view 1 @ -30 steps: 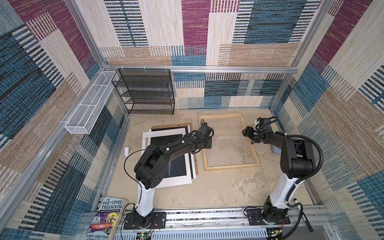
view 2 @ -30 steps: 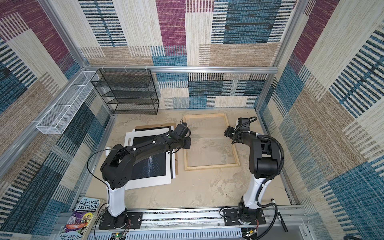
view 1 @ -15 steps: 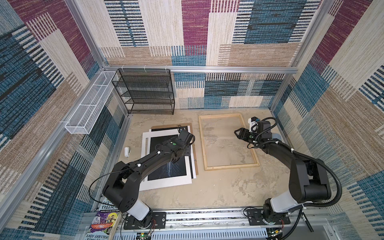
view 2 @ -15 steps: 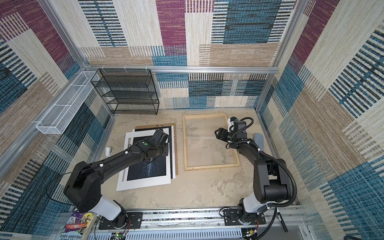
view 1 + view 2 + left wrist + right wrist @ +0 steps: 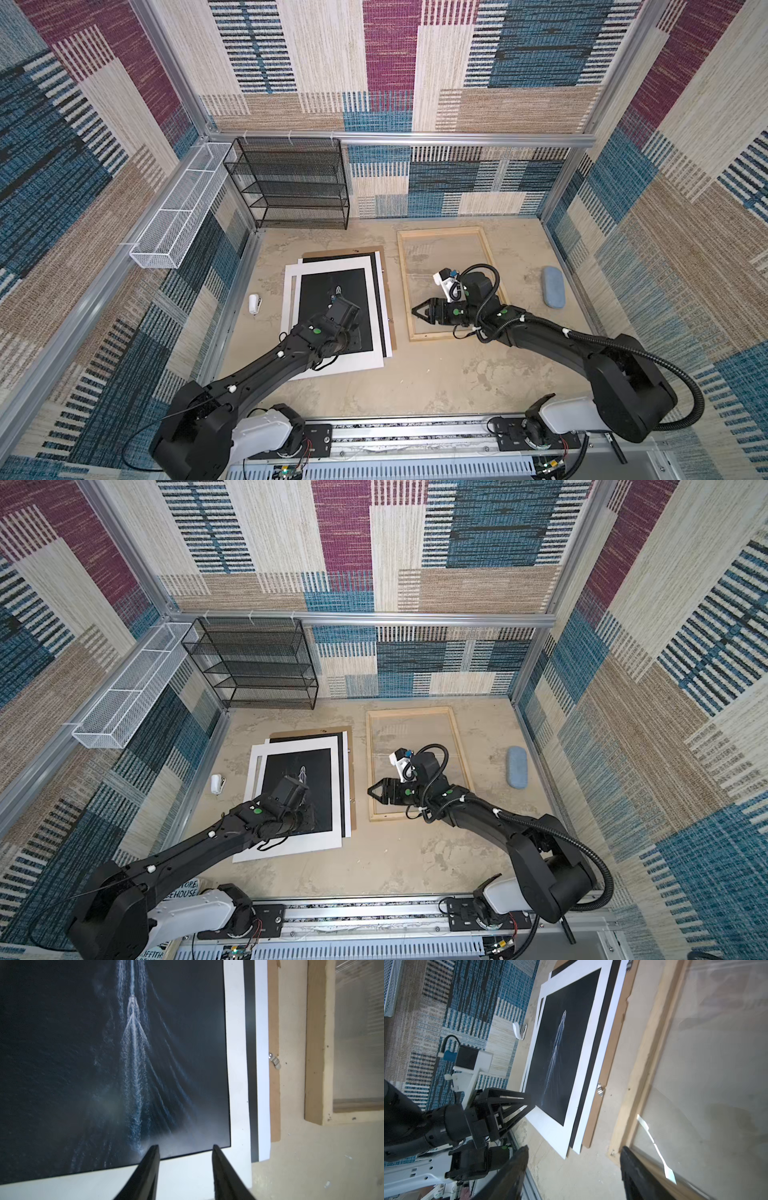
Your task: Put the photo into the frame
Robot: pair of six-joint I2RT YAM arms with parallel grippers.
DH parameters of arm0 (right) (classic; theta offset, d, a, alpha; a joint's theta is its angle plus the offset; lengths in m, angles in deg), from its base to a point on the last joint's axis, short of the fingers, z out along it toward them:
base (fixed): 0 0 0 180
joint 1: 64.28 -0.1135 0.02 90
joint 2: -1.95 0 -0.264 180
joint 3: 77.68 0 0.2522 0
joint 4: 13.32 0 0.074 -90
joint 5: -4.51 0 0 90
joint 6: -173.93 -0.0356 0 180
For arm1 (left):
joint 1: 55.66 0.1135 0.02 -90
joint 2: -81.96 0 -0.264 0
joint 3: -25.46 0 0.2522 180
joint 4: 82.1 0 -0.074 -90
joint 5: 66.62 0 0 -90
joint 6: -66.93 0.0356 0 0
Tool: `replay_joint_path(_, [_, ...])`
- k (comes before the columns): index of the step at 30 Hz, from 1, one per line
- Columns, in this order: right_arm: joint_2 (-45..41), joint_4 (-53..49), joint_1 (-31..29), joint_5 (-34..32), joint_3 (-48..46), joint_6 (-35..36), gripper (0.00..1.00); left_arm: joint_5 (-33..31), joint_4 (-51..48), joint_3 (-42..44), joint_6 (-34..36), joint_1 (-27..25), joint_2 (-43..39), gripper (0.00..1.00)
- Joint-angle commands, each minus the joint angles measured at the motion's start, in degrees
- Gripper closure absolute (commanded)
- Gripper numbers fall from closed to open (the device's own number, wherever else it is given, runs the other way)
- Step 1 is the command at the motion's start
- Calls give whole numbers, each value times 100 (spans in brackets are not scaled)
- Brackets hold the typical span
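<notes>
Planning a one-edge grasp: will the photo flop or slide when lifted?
Probably floppy: the photo is a large, thin sheet lying flat. Likely light for its size. It may slide when pushed, since it rests loose on the sheets beneath.

Walls [image 5: 390,62]: I see woven patches of blue, dark red, tan and cream.
Floor [image 5: 436,374]: sandy and blotchy.
Shelf rack [image 5: 291,183]: black mesh, standing by the back wall.
Basket [image 5: 178,212]: long, white wire, hanging on the left wall.

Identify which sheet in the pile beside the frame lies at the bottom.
The brown hardboard sheet: only its brown edge shows, sticking out toward the frame from under the photo and the rest of the pile.
</notes>
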Motion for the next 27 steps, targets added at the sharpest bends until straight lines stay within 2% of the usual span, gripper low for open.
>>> replay_joint_path(1, [-32, 488, -469, 144, -255, -831, 28, 275, -181, 187, -457, 9, -258, 56])
replay_joint_path(6, [374, 975, -1220, 100, -434, -1451, 28, 374, -239, 353, -539, 7, -280, 56])
replay_joint_path(13, [1447, 1382, -1943, 29, 103, -1960, 29, 372, -282, 379, -440, 9, -251, 58])
replay_joint_path(18, [1953, 1517, -2041, 74, 307, -2186, 31, 240, -450, 397, -369, 9, -496, 58])
replay_joint_path(27, [2141, 1292, -2041, -141, 459, -2202, 33, -156, -767, 509, -461, 9, -708, 60])
